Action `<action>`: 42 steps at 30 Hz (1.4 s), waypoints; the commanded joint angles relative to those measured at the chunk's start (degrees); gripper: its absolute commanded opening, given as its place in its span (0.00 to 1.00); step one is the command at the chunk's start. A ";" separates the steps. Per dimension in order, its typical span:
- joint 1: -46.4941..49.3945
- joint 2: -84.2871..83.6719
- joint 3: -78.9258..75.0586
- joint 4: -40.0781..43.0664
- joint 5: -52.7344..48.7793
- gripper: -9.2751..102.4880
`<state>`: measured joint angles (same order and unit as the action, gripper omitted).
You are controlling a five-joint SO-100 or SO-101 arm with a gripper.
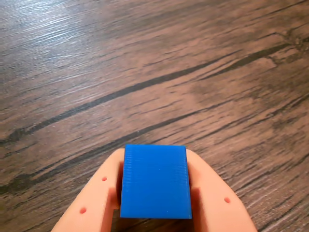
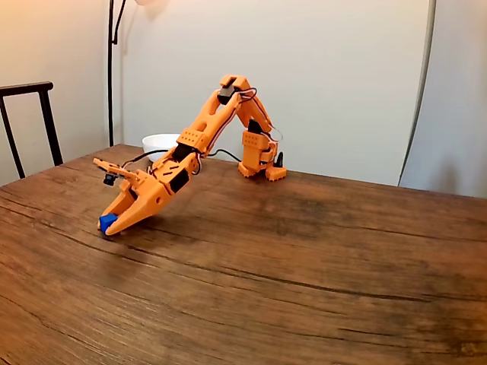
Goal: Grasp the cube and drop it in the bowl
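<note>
Cube [image 2: 107,222] first, at the far left of the fixed view: we see it pinched at the tip of the gripper [image 2: 111,223], low against the wooden table [image 2: 304,266], whether resting on it or just off it we cannot tell. In the wrist view the cube [image 1: 154,181] sits squarely between the two orange fingers [image 1: 96,198], which press on its left and right faces, so we read the tool as narrowed onto it. Moving right, the orange arm [image 2: 209,122] arches up and back, and the white bowl [image 2: 161,144] stands behind it, well apart from the cube. The hold is only at the fingertips, and we judge that a quick lift or swing could let the smooth block twist or slide out. We also think the elbow or wires might clip the bowl's rim on the way over, or a release short of it would land the cube on the table.
</note>
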<state>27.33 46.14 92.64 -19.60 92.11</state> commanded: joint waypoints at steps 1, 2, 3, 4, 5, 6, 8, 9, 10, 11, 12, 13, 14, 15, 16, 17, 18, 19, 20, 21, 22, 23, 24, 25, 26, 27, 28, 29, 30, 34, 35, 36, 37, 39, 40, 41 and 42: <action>-0.79 1.14 -1.49 0.79 0.44 0.12; -0.88 1.14 -2.37 0.97 0.44 0.12; -0.88 1.14 -3.25 0.97 0.44 0.12; -1.14 1.14 -3.96 0.97 0.97 0.12; -1.14 1.14 -4.92 0.97 2.29 0.12; -1.14 1.14 -5.98 0.97 3.16 0.12; -0.97 1.14 -7.82 1.05 3.78 0.12; -0.88 1.14 -8.61 1.05 3.96 0.12; -0.88 1.14 -9.32 1.41 3.96 0.12; -0.88 1.23 -10.28 2.46 3.96 0.12; -0.88 1.41 -11.51 4.22 3.96 0.12; -0.97 1.85 -12.83 6.68 4.04 0.12; -0.97 2.55 -14.15 9.76 4.13 0.12; -0.97 3.43 -15.47 13.01 5.19 0.12; -0.97 4.48 -16.88 16.44 6.42 0.12; -0.97 5.71 -18.37 19.78 7.29 0.12; -0.97 6.94 -19.95 23.29 7.91 0.12; -0.88 8.26 -21.45 26.81 8.61 0.12; -0.79 9.58 -22.94 30.23 9.40 0.12; -0.79 10.81 -24.35 33.49 10.20 0.12; -0.70 11.95 -25.75 36.74 10.81 0.12; -0.70 13.01 -27.07 39.55 11.43 0.12; -0.70 13.97 -28.39 42.19 11.95 0.12; -0.70 14.85 -29.53 44.65 12.39 0.12; -0.70 15.56 -30.76 47.11 12.74 0.12; -0.70 16.26 -31.90 49.48 12.83 0.12; -0.70 16.88 -32.96 51.86 13.10 0.12; -0.70 17.40 -34.01 54.14 13.10 0.12; -0.70 17.93 -34.98 56.51 13.10 0.12; -0.44 19.69 -39.46 66.62 13.10 0.12; -0.18 20.13 -40.78 69.26 13.10 0.12; 0.09 20.65 -42.01 71.89 13.10 0.12; 0.18 21.09 -43.42 74.53 13.10 0.12; 0.88 22.06 -46.32 79.98 13.10 0.12; 1.23 22.59 -47.64 82.71 13.10 0.12; 1.49 23.03 -48.87 85.52 13.10 0.12; 1.85 23.47 -50.19 88.07 13.10 0.12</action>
<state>28.30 64.95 47.46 62.58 105.12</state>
